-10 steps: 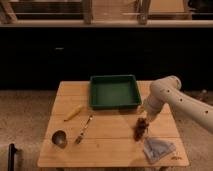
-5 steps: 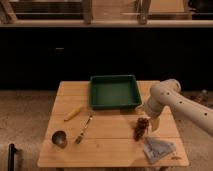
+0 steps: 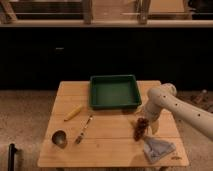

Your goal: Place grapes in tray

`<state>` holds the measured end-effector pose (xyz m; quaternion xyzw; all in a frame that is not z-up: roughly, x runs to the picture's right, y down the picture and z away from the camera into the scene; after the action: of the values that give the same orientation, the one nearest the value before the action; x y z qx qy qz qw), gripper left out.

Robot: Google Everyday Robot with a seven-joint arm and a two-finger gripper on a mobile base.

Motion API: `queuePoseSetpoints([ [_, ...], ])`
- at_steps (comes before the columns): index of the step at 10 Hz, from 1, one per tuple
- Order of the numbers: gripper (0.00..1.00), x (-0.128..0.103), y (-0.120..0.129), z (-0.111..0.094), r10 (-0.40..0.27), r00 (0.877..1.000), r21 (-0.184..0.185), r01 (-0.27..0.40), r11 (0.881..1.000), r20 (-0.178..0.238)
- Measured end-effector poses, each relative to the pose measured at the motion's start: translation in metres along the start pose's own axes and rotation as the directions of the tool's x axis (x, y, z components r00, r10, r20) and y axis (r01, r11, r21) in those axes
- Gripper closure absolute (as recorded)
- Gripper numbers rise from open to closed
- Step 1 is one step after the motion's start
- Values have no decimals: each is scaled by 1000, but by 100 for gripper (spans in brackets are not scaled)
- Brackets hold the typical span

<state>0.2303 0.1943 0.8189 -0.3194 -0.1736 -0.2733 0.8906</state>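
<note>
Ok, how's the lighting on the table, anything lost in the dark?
Camera view: the table is evenly, warmly lit; the room behind is almost black. The tray floor carries a pale sheen. The grapes are a dark clump at the gripper, low over the table's right side, hard to separate from it.

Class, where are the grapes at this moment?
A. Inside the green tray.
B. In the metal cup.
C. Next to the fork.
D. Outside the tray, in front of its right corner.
D: the grapes show dark against the table, in front of the right corner of the green tray, with the gripper right at them.
</note>
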Motion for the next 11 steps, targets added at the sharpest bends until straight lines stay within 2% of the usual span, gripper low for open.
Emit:
queuePoseSetpoints([
  [2, 20, 2, 0, 16, -36, 999, -38, 37, 999, 27],
  [3, 26, 1, -1, 23, -56, 998, -52, 58, 997, 43],
  [5, 43, 1, 1, 27, -74, 995, -62, 78, 995, 68],
  [10, 95, -5, 7, 37, -98, 987, -89, 110, 990, 130],
  [11, 99, -6, 8, 38, -96, 986, -90, 109, 990, 135],
])
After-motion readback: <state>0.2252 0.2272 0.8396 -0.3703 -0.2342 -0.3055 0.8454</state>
